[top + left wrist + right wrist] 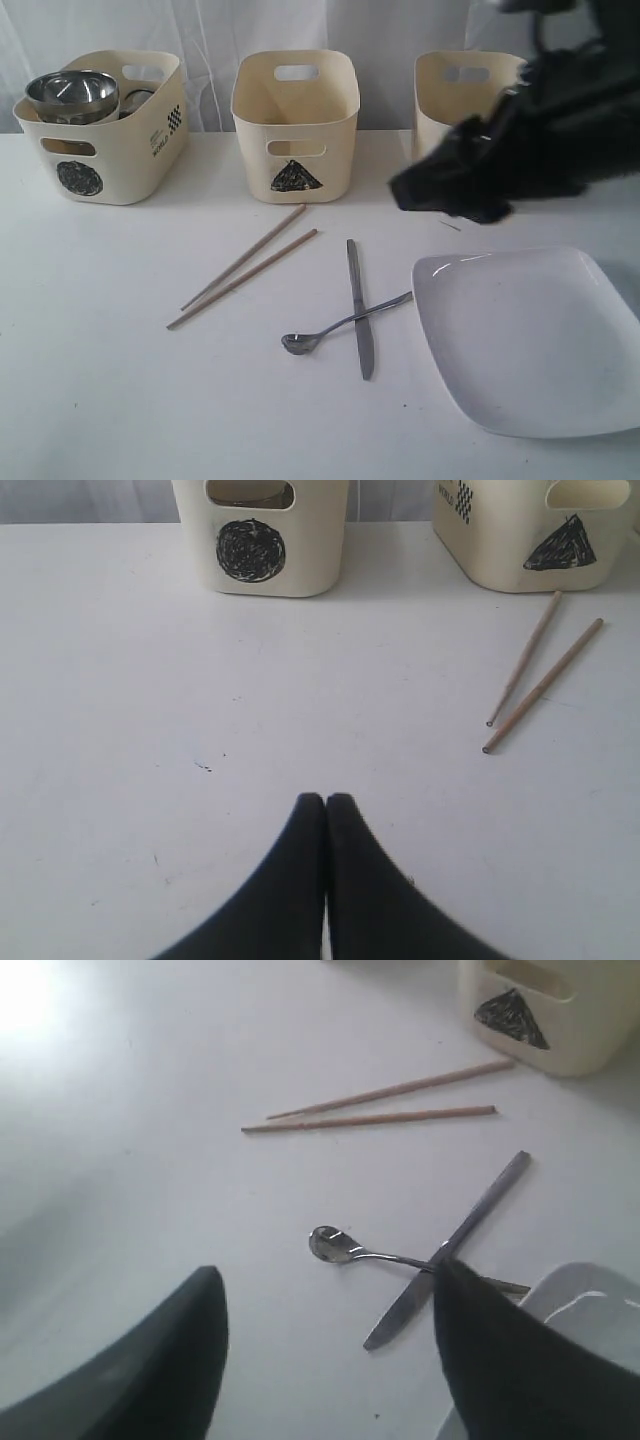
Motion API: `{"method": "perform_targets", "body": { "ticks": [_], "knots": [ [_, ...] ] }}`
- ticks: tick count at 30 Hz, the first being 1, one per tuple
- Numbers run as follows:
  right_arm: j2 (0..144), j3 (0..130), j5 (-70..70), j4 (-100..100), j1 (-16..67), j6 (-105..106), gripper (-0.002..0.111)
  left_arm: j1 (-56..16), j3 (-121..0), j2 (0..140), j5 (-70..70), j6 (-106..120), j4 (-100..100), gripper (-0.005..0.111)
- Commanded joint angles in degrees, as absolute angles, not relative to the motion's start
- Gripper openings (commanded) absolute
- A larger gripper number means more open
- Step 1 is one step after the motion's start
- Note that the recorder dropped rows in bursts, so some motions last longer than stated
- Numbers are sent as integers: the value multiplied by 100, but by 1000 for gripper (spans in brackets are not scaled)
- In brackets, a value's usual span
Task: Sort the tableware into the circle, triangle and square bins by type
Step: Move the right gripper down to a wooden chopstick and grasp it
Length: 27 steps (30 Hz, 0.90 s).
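The circle bin (100,130) at the left holds the shiny steel bowl (72,92); the cups and small white bowl are hidden. The triangle bin (295,125) stands mid-table. A third bin (462,95) stands right, its front mark covered by my right arm. Two chopsticks (243,279), the spoon crossed over the knife, and the white square plate (530,340) lie on the table. My right gripper (328,1270) is open and empty above the spoon (340,1247) and knife (490,1200). My left gripper (326,800) is shut and empty, facing the circle bin (260,540).
The white table (90,400) runs to a white curtain behind the bins. The plate's near corner lies close to the table's front right edge. In the left wrist view the chopsticks (543,686) lie in front of the triangle bin (540,540).
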State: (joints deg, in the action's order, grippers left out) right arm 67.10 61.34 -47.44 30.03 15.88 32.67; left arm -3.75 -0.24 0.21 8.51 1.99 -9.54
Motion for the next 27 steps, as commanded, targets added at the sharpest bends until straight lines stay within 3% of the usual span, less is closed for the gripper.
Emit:
{"method": "perform_targets", "body": {
  "ticks": [1, 4, 12, 19, 27],
  "knots": [
    [8560, 7671, -4390, 1563, 2321, 1292, 58, -408, 0, 0, 862, 192, -973, 0],
    [9872, 8480, -4102, 156, 2990, -1334, 58, -408, 0, 0, 862, 192, -973, 0],
    [11430, 9444, -3826, -494, 3516, -4256, 58, -408, 0, 0, 862, 192, -973, 0],
    [12285, 10253, -3984, -1092, 3532, -5440, 49, -408, 0, 0, 862, 192, -973, 0],
    [12970, 11175, -4336, -1639, 3532, -6066, 49, -408, 0, 0, 862, 192, -973, 0]
  ]
}}
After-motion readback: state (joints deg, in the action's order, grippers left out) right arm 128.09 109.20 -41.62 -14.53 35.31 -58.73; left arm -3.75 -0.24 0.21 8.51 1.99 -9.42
